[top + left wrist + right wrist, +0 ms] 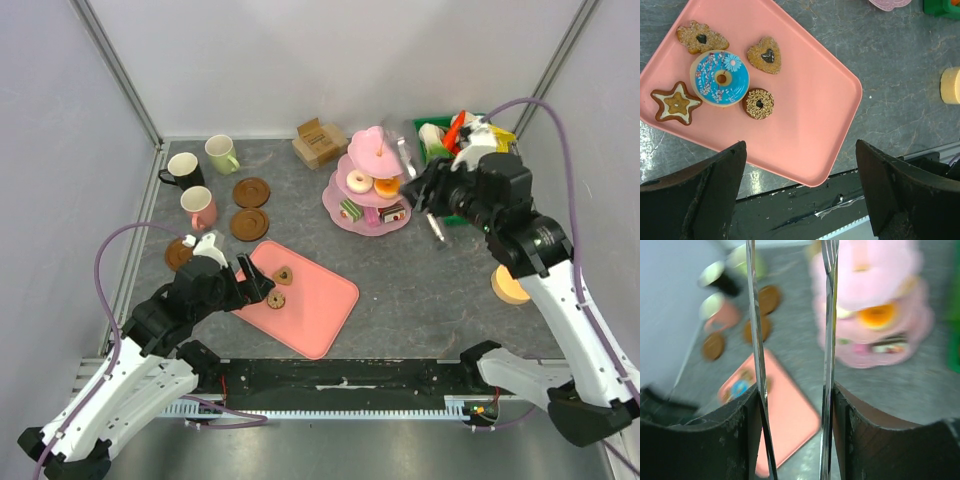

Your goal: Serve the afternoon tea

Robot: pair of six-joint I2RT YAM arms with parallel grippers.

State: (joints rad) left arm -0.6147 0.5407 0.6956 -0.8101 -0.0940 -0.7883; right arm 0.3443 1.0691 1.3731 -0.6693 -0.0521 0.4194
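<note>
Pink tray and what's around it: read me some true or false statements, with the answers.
1. Five pastries lie on the tray. True.
2. The blue donut sits on the stand. False: it lies on the tray.
3. The right claw grips metal tongs. True.
4. The left claw is shut on a cookie. False: it hangs open over the tray, holding nothing.
5. Each mug sits on a coaster. False: the three coasters are bare, and the mugs stand beside them.
</note>
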